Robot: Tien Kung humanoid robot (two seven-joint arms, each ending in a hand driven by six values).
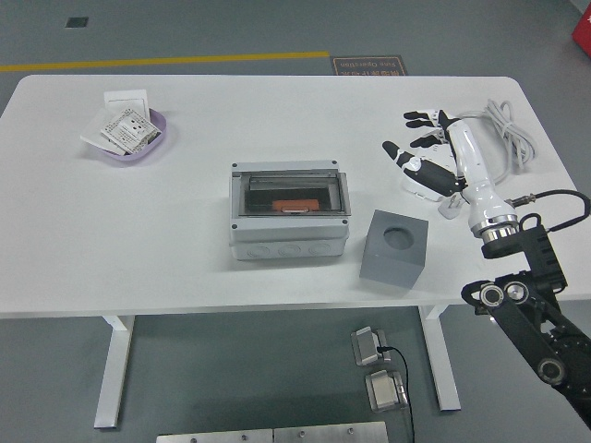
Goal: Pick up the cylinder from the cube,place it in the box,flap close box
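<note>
Since the cylinder point(297, 204) lies in the box point(289, 214) | clear flap looks shut | cube point(394, 251) hole empty | robot hand point(427, 155) spread wide, holding nothing, right of frame | task looks done
</note>
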